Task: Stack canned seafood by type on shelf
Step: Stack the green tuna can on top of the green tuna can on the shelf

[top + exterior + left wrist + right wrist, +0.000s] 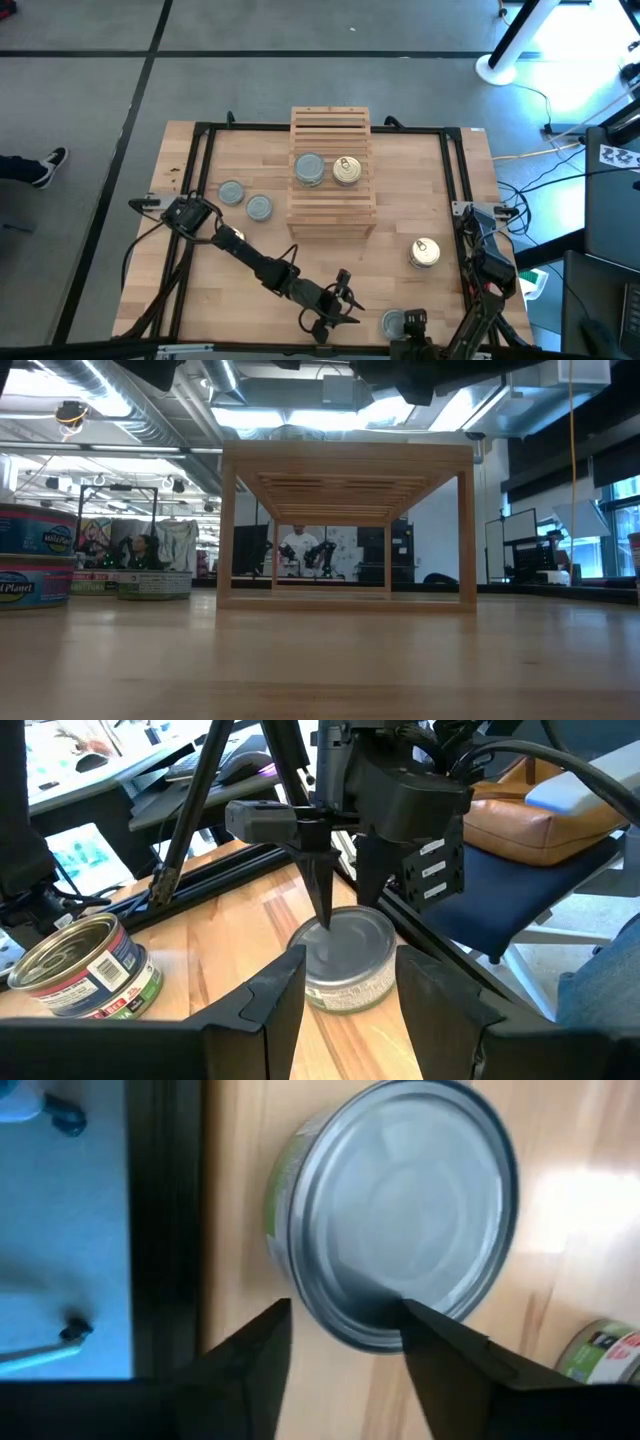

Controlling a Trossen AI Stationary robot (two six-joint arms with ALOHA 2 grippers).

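A grey-topped tin sits on the table near its front edge. My right gripper stands open over the tin, pointing steeply down. My left gripper is open and level, a little short of the same tin on its left side. The slatted shelf at the table's middle carries a grey tin and a golden tin. Two grey tins lie on the table left of the shelf. One golden tin stands to its right. My right gripper's fingertips come from above at the grey tin's top beside its rim. The gap between them is narrower than the tin. I cannot tell whether they touch it. The tin stands flat on the table.
A black frame rail runs along the table's edges, close in front of the grey tin. The golden tin stands a short way beyond. In the low view the shelf stands mid-table with tins to its left.
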